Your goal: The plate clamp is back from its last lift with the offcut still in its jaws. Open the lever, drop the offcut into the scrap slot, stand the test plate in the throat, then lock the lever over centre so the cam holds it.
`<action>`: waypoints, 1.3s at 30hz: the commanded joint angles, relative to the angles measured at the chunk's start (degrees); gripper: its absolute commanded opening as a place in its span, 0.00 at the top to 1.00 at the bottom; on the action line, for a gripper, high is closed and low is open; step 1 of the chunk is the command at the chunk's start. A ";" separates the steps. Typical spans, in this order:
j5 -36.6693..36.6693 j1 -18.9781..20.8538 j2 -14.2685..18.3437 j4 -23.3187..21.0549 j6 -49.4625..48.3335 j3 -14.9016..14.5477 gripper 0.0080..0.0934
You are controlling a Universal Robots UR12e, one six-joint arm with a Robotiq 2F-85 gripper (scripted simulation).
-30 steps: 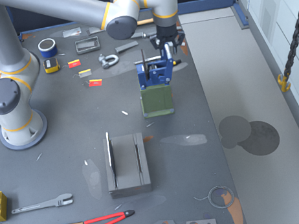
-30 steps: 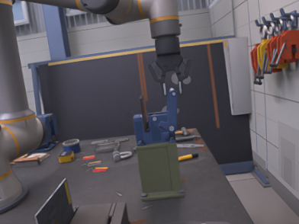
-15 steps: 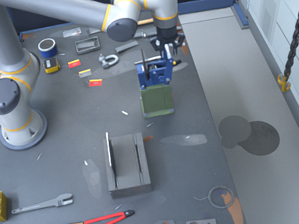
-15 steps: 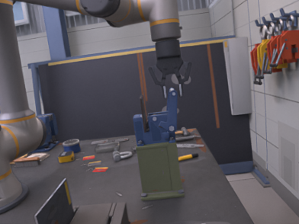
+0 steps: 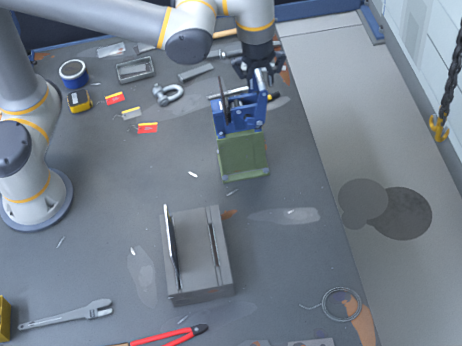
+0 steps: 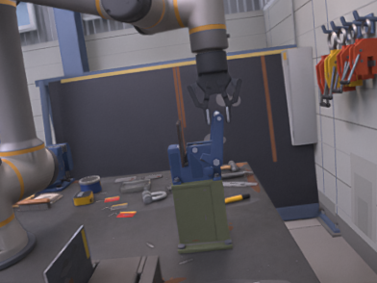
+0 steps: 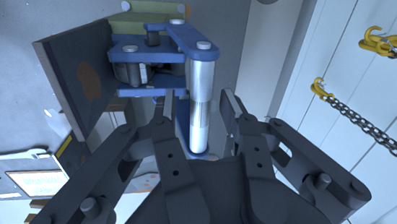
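Observation:
A dark offcut [image 5: 221, 99] stands upright in the jaws of the blue plate clamp [image 5: 239, 112], which sits on a green block [image 5: 242, 158]. The clamp's lever [image 6: 216, 137] stands up, with a silver handle [image 7: 197, 104] at its tip. My gripper [image 6: 217, 115] is open and holds nothing. It hangs over the lever's tip, a finger on either side of the handle. Nearer on the bench a grey rack [image 5: 196, 254] has two slots. A thin test plate [image 5: 171, 243] stands in its left slot.
The bench's right edge runs just past the clamp, with floor beyond. A shackle [image 5: 167, 93], tape measure [image 5: 79, 100], tags and bars lie behind and left. A wrench [image 5: 67, 315] and red cutters [image 5: 172, 335] lie near the front. A chain hook [image 5: 438, 127] hangs at right.

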 commanded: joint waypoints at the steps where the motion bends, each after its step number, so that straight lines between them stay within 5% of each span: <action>1: 0.00 0.00 -0.03 -0.02 0.00 -0.05 0.53; 6: 0.00 0.00 -0.02 -0.02 0.00 -0.05 0.54; 26: 0.00 0.00 -0.02 -0.02 0.00 -0.05 1.00; 39: 0.00 0.12 0.58 -0.12 0.13 -0.55 1.00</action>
